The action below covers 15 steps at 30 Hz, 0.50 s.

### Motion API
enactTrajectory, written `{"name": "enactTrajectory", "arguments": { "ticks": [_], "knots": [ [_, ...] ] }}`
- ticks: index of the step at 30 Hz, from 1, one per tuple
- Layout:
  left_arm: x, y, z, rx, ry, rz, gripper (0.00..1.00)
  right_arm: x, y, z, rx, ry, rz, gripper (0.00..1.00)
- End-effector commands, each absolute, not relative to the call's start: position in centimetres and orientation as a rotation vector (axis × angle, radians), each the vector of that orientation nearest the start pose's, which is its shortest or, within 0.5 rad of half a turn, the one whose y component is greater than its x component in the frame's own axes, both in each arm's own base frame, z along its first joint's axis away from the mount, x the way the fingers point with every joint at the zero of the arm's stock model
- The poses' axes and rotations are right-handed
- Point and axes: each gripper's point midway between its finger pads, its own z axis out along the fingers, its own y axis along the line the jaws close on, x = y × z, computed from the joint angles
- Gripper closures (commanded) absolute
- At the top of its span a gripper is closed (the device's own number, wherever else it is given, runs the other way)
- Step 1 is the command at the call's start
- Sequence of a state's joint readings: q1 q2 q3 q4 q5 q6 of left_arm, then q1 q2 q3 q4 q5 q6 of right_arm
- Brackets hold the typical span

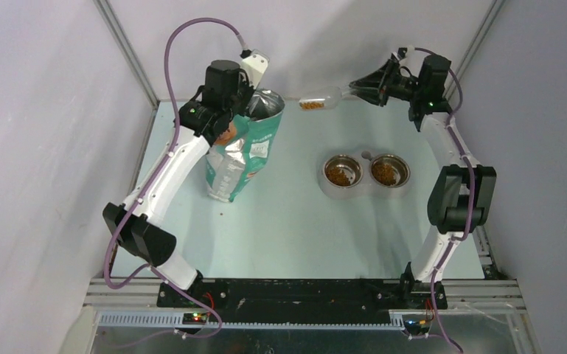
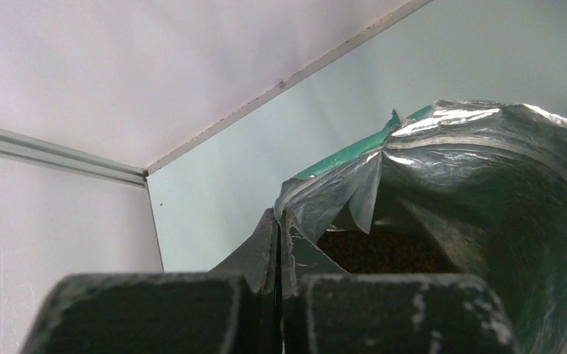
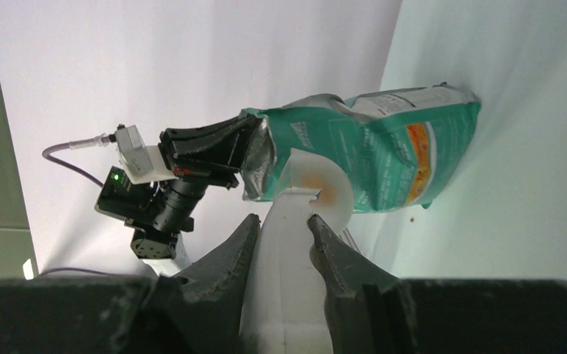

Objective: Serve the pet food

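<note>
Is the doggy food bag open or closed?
Open. The bag gapes at its top, pet food showing inside; the left gripper pinches its rim.

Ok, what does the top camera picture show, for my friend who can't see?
The right gripper holds a clear scoop with some kibble in it, up beside an open green bag. The left gripper pinches the bag's rim. Nearer the camera, two steel bowls already hold kibble.

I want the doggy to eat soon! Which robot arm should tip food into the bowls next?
Right, I'd say. The right gripper holds the scoop with pet food inside, raised beyond the bowls. The left gripper is busy pinching the bag at its rim, so it probably shouldn't let go.
</note>
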State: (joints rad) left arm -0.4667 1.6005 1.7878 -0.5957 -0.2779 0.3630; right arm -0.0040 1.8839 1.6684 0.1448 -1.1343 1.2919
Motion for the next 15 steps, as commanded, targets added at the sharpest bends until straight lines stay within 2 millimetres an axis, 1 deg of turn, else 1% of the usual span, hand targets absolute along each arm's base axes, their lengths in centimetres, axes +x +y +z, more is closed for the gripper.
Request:
{"name": "enactTrajectory", "arguments": {
  "ticks": [1,3,4,5,6,7,8,9,14,15],
  "knots": [
    [44.7,-13.8,38.2,0.514,1.797,0.201,1.00,44.1,15.1,36.7,0.149,1.918,1.770,1.00],
    [44.9,-13.9,38.3,0.501,1.794,0.190,1.00,43.5,14.3,36.1,0.154,1.927,1.769,1.00],
    [44.9,-13.9,38.4,0.497,1.791,0.185,1.00,43.3,13.7,35.4,0.178,1.935,1.768,1.00],
    [44.9,-14.0,38.5,0.493,1.788,0.176,1.00,42.9,13.4,35.5,0.169,1.933,1.766,1.00],
    [45.0,-14.1,38.7,0.490,1.785,0.171,1.00,42.8,12.8,34.7,0.195,1.940,1.764,1.00],
    [45.0,-14.2,38.7,0.490,1.783,0.161,1.00,42.3,12.5,34.7,0.185,1.939,1.759,1.00],
    [45.1,-14.3,38.8,0.487,1.780,0.154,1.00,42.2,11.8,33.9,0.216,1.945,1.756,1.00],
    [45.1,-14.4,38.8,0.489,1.777,0.146,1.00,41.8,11.5,33.8,0.200,1.942,1.745,1.00],
    [45.1,-14.9,39.2,0.474,1.763,0.108,1.00,40.6,8.4,31.4,0.266,1.951,1.680,1.00],
    [45.1,-15.0,39.3,0.470,1.757,0.100,1.00,40.4,8.1,31.1,0.282,1.956,1.673,1.00]
  ]
}}
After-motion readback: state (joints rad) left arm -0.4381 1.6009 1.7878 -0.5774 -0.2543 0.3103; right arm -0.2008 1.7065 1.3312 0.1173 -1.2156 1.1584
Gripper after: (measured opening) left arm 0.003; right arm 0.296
